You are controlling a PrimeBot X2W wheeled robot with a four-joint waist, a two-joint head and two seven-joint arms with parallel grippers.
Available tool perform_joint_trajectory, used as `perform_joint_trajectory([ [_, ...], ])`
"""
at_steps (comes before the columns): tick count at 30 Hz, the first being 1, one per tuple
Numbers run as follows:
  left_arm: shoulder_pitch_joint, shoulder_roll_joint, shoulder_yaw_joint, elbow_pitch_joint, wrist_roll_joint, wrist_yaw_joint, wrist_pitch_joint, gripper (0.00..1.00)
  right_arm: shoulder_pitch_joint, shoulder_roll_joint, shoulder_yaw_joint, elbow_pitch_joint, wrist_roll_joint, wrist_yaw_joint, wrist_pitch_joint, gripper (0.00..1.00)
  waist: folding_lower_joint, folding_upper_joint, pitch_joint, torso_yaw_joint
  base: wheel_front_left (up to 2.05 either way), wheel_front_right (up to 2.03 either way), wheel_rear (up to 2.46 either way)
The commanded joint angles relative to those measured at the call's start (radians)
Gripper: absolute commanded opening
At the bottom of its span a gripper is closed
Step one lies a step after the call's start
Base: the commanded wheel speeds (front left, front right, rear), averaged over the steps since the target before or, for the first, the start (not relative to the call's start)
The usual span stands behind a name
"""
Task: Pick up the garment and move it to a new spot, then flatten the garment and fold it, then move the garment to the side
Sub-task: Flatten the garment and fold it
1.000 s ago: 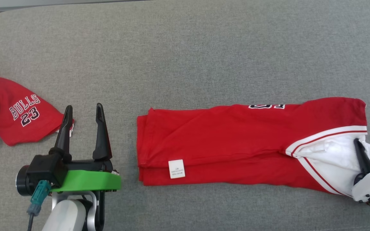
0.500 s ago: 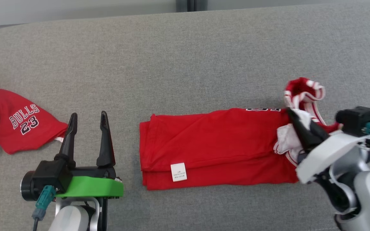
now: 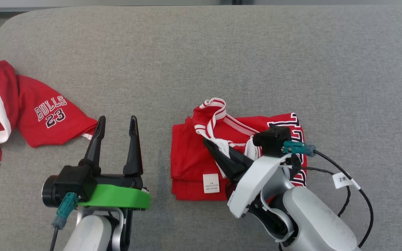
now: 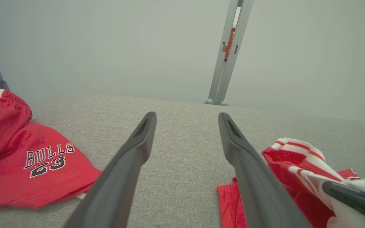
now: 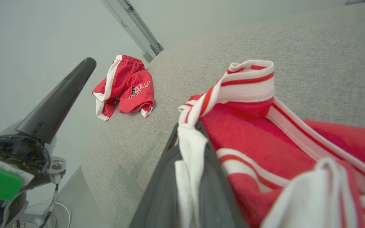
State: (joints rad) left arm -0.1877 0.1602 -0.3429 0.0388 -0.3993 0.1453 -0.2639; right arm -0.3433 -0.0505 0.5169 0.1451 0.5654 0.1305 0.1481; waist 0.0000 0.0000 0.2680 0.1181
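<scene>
Swung leftward within the last second, my right claw (image 3: 209, 143), pinched shut on the striped trim (image 3: 215, 108), has drawn the jersey's (image 3: 190, 164) far end over its body. The jersey lies beneath the claw, long axis crosswise, hem just beyond the fingertips, fold back under the wrist. My left claw (image 3: 117, 120) waits spread, well off to the side. The risk: let go while bunched, the trim may heap up or tug the lower layers askew.

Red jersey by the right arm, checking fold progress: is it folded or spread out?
Folded, not finished. The jersey lies in stacked layers, and the right gripper, fingers shut, holds its striped end up over them.
</scene>
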Motion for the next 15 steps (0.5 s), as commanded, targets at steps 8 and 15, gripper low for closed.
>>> perform_joint_trajectory([
  [8,-0.025,-0.023,0.02,0.019,0.019,-0.014,0.0,1.0,-0.103,-0.001,0.097,0.122,0.033,0.0,-0.176,1.0,0.0,0.0,0.039,0.026,0.0,0.0,0.0],
  [15,-0.014,-0.025,0.044,0.027,0.031,-0.021,0.0,1.0,-0.15,-0.042,0.117,0.051,-0.015,0.0,-0.347,1.0,0.0,0.0,0.035,-0.003,0.0,0.0,0.0],
])
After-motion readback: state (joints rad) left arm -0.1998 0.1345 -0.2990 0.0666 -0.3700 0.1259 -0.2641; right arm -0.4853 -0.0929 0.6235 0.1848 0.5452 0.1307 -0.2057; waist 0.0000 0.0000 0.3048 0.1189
